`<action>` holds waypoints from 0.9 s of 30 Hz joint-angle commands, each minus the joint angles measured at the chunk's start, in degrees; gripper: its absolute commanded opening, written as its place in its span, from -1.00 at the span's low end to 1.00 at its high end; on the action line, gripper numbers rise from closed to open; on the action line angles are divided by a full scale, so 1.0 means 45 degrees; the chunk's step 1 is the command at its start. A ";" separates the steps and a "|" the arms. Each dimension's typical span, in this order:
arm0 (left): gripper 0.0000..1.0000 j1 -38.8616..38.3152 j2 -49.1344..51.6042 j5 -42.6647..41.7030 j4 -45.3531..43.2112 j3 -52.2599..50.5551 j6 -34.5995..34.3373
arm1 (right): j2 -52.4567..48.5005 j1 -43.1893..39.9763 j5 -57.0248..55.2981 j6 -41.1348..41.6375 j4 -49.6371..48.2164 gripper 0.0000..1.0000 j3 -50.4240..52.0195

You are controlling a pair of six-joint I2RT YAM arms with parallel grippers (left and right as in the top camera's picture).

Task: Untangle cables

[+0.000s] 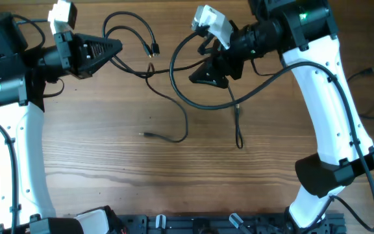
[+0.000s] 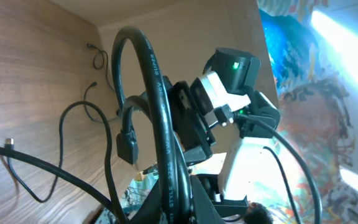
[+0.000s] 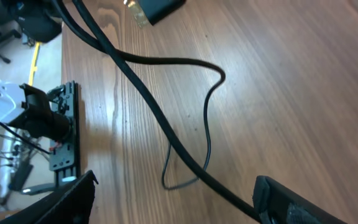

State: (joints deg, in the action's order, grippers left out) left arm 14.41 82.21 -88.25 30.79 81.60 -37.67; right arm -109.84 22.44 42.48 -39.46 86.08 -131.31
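**Cables (image 2: 160, 118) strung between both tools across the far half of the bench (image 1: 109, 182)**

Location: the cables lie in loose, crossing strands on the far half of the bench, between the two tools. One strand leaves the left tool (image 1: 117, 47) and runs right to a crossing near mid-bench. Above it a loop arches close to the top edge of the overhead view and ends in a small plug (image 1: 153, 49). From the crossing a strand runs toward the near side, hooks back and ends in a second plug (image 1: 143, 134), lying flat on the wood. A wider loop sweeps beneath the right tool (image 1: 197, 77), and a narrow doubled strand (image 1: 238, 130) runs from it toward the near side.

Left tool: closed tight with a cable pinched in it. The left wrist view shows that cord rising in an arch directly before the lens.

Right tool: jaws set wide apart, gripping nothing. The right wrist view shows a cord passing through the gap above the wood. Whether it touches the finger at the lower right of that view cannot be told.

Room: a broad band of bare wood lies between the lowest strands and the black rail (image 1: 193, 224) at the near edge. The left arm (image 1: 18, 149) stands along the left edge and the right arm (image 1: 330, 110) along the right side. The loose strands lie between them.
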 commanded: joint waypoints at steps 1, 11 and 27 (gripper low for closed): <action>-0.92 0.0024 -0.0126 -0.0466 -0.0039 0.0112 -0.0505 | -0.0476 0.0311 0.0573 -0.1243 0.0010 0.67 0.0121; -0.92 0.0024 -0.0126 -0.0466 -0.0044 0.0112 -0.0500 | -0.2103 0.1185 0.0170 -0.0355 -0.0155 -0.29 0.0121; 0.87 0.0000 -0.0126 0.5935 0.2594 0.0107 0.2953 | 0.0398 -0.0855 -0.4323 0.9573 -0.1297 -0.91 0.0083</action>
State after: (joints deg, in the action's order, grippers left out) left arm 14.41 82.21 -72.36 38.81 81.65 -30.87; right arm -114.78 20.97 34.24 -8.73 79.42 -130.63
